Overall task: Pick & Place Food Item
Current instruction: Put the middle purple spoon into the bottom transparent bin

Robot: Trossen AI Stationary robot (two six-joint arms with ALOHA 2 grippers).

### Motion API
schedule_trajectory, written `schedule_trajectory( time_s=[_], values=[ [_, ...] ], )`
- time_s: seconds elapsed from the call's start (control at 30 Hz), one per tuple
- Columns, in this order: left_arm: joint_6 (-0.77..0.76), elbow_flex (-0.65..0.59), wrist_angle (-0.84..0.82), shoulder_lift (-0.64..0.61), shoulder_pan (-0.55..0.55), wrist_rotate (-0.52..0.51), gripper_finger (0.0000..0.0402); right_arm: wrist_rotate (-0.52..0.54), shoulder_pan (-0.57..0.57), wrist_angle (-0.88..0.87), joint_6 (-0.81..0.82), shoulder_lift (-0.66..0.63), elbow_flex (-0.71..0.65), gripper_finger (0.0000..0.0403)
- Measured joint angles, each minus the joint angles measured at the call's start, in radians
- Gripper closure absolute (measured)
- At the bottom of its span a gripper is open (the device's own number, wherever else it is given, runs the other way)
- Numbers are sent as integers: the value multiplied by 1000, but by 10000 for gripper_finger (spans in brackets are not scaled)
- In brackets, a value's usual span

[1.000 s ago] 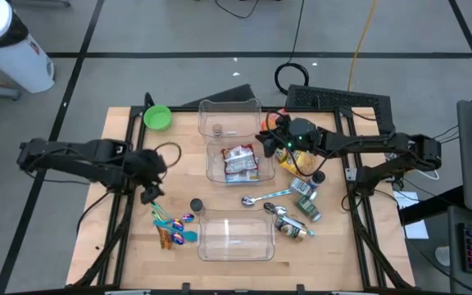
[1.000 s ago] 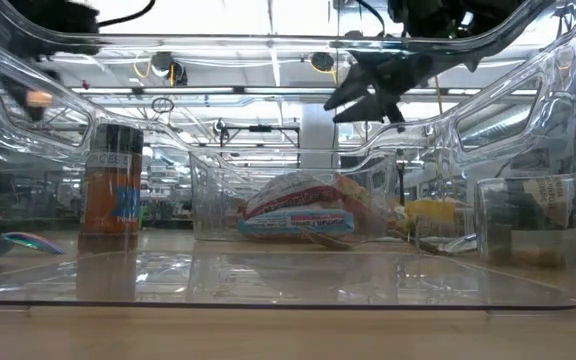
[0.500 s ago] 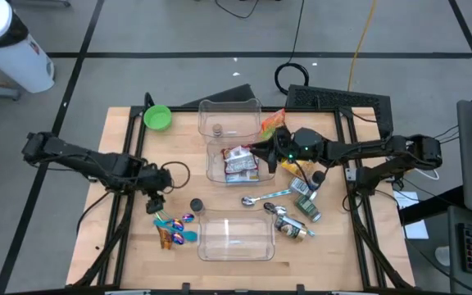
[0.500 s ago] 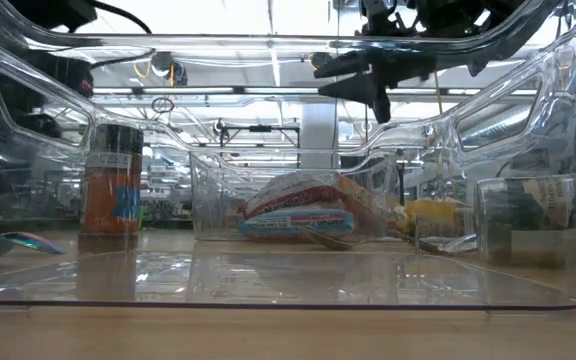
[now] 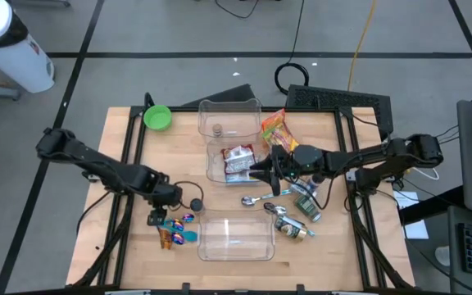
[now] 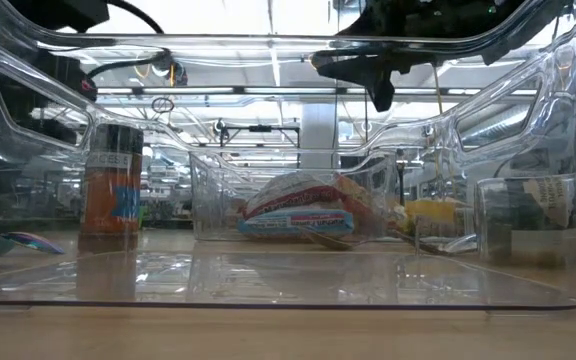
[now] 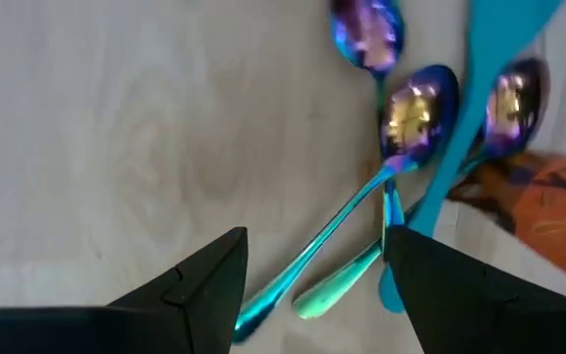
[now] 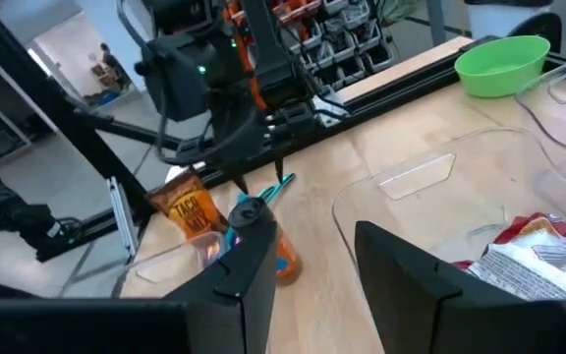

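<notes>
Nearest the front edge, an empty clear tub (image 5: pixel 236 238); just beyond on the left, the left gripper (image 5: pixel 156 216), fingers spread, hangs over coloured spoons (image 7: pixel 401 147), gripping nothing; mid-table, the right gripper (image 5: pixel 260 174), fingers parted and empty, sits beside a tub (image 5: pixel 213 168) holding a snack bag (image 5: pixel 239 161); farther back, an orange packet (image 5: pixel 274 127); farthest, a green bowl (image 5: pixel 157 117).

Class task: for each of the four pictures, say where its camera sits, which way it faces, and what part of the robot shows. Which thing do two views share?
High: overhead, straight down; both arms, left gripper, right gripper.
Low: table height, through a clear bin; gripper overhead.
Left wrist: down at spoons; own open fingers.
Right wrist: across table; own fingers.
Shared: green bowl.
</notes>
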Motion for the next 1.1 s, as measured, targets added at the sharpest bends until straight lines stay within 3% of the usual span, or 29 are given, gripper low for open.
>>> schedule_trajectory(
  time_s=[0.27, 0.6, 1.1],
  values=[
    [98, 0, 1, 47, -43, -41, 149, 32, -13, 1, -3, 0, 0, 273],
    [57, -55, 163, 51, -46, -36, 149, 31, -34, 1, -7, 0, 0, 273],
    [28, -104, 161, 51, -157, -111, 149, 27, -46, 0, -7, 0, 0, 273]
  ],
)
